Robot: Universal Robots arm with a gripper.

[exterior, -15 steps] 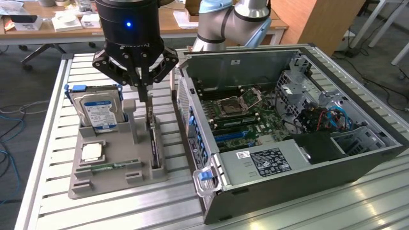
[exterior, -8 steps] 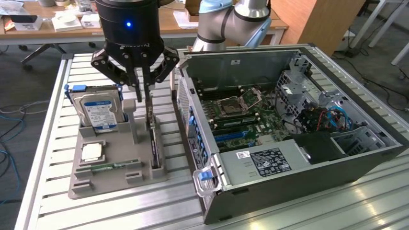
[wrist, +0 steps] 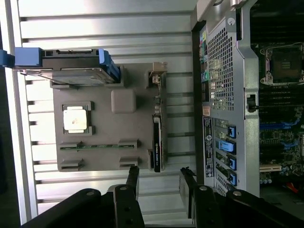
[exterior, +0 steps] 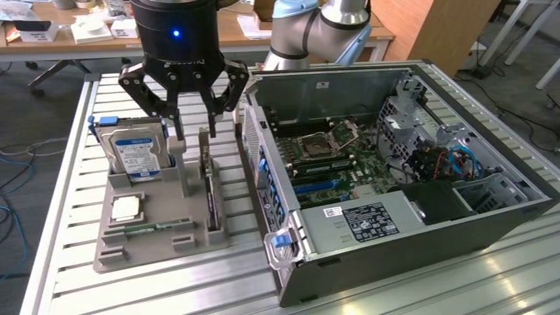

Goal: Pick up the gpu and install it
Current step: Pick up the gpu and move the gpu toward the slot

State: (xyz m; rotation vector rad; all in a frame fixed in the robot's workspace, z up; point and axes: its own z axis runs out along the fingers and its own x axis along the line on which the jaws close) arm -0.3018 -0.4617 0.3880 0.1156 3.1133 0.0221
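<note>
Gripper (wrist: 159,176): our fingers are spread wide and hold nothing.
Gpu (wrist: 157,142): it stands on its thin edge in the grey tray (wrist: 104,128), right under our hand.
Gpu feel: we think it is light, stiff and easy to break.
Gpu grip spot: we would pinch its two flat sides near the top edge.
Computer case (exterior: 420,223): open, just beside our hand.

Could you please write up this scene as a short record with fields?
hand: open, empty, over the grey tray near the gpu
gpu: on edge in a tray slot, not yet lifted
hard drive: upright in the tray, to the exterior view's left of the gpu
computer case: side open, motherboard exposed, exterior view's right of the tray
</note>
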